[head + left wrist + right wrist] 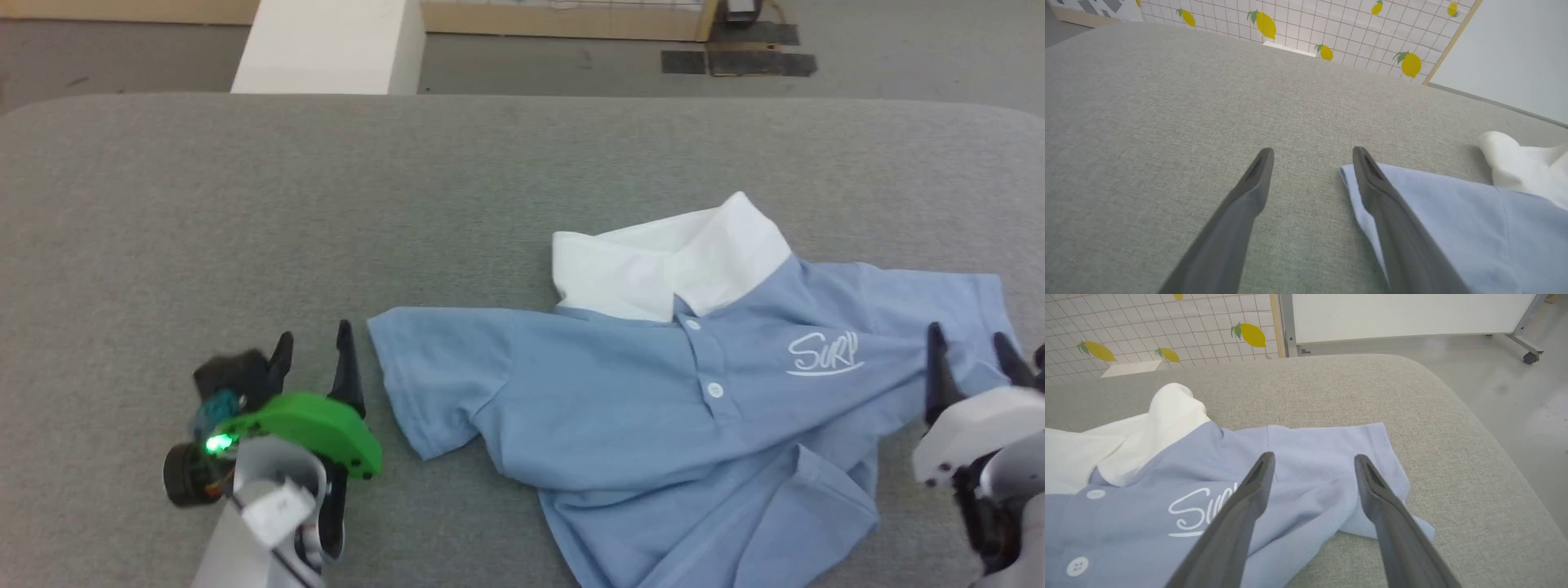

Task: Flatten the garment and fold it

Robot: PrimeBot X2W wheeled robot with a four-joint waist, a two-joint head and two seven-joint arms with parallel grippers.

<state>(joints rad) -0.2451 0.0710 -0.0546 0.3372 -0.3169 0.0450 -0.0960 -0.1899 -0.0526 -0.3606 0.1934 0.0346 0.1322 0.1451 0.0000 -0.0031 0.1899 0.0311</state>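
Shirt (653, 408) is laid face-up but rumpled on the table (245, 204), with the left gripper (314, 331) held open just beside one sleeve and the right gripper (966, 331) open over the other, seemingly for flattening.

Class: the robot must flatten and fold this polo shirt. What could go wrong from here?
1. The shirt is doubled over at its lower part; folding now would likely trap that crease.
2. The open left gripper sits at the edge of a sleeve; closing there may miss or barely catch it.
3. The open right gripper hangs over the other sleeve near the table's rounded edge; an outward pull could drag cloth off.
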